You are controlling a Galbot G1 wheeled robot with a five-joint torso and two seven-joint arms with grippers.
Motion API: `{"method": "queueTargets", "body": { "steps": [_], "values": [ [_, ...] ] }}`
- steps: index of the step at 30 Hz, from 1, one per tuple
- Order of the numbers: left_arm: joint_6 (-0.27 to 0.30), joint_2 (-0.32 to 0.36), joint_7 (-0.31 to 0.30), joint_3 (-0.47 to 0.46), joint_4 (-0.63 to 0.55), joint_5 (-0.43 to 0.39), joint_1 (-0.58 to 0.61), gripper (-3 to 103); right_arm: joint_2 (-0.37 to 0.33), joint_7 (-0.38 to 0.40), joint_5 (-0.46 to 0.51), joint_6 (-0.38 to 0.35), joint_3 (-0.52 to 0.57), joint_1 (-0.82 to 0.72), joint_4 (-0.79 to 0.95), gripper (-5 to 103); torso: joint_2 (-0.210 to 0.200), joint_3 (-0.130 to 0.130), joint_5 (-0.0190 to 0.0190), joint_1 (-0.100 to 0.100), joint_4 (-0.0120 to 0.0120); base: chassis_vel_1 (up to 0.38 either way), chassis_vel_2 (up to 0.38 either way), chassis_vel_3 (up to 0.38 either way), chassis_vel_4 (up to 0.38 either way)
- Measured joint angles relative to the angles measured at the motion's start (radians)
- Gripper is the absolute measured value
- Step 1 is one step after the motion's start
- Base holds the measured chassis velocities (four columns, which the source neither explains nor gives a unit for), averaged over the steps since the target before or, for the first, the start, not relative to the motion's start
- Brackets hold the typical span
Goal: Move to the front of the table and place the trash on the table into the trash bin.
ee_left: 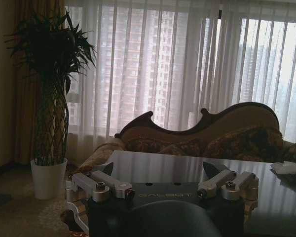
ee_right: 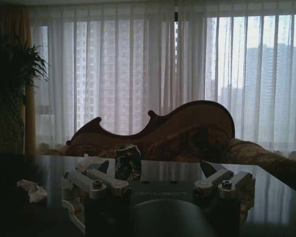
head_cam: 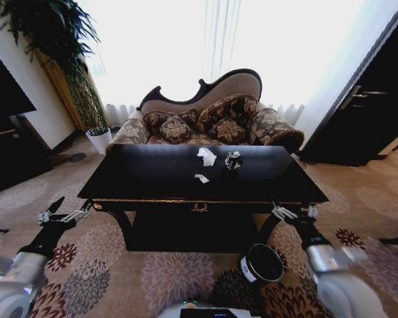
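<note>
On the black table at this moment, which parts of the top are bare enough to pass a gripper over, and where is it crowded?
The table is bare across its left half and along the right end. Litter clusters near the back centre: a crumpled paper wad, a crushed can beside it, and a small scrap nearer the front. Left gripper and right gripper hover open off the front corners.

Left end effector (head_cam: 71, 213), right end effector (head_cam: 293, 213): both low, spread open.
</note>
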Motion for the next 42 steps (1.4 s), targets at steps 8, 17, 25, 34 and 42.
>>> {"method": "queueTargets", "body": {
  "steps": [8, 17, 25, 34, 42],
  "values": [
    [0.0, 0.0, 0.0, 0.0, 0.0, 0.0, 0.0, 100, -0.12, 0.051, 0.051, -0.08, -0.101, 0.141, -0.06, 100, 0.0, 0.0, 0.0, 0.0, -0.0001, 0.0, 0.0, 0.0, 0.0],
    [0.0, 0.0, 0.0, 0.0, 0.0, 0.0, 0.0, 100, -0.259, 0.089, 0.17, -0.131, -0.309, 0.371, -0.221, 100, 0.0, 0.0, -0.0001, 0.0, -0.0001, 0.0, 0.0, 0.0, 0.0],
    [0.0, 0.0, 0.0, 0.0, 0.0, 0.0, 0.0, 100, -0.325, 0.103, 0.206, -0.147, -0.502, 0.626, -0.352, 100, 0.0, 0.0, -0.0001, 0.0, 0.0, 0.0, 0.0, 0.0, 0.0],
    [0.0, 0.0, 0.0, 0.0, 0.0, 0.0, 0.0, 100, -0.325, 0.104, 0.237, -0.147, -0.633, 0.762, -0.445, 100, 0.0, 0.0, -0.0001, 0.0, -0.0001, 0.0, 0.0, 0.0, 0.0],
    [0.0, 0.0, 0.0, 0.0, 0.0, 0.0, 0.0, 100, -0.317, 0.101, 0.241, -0.144, -0.726, 0.863, -0.501, 100, 0.0, 0.0, -0.0001, 0.0, -0.0002, 0.0, 0.0, 0.0, 0.0]
  ]
}}
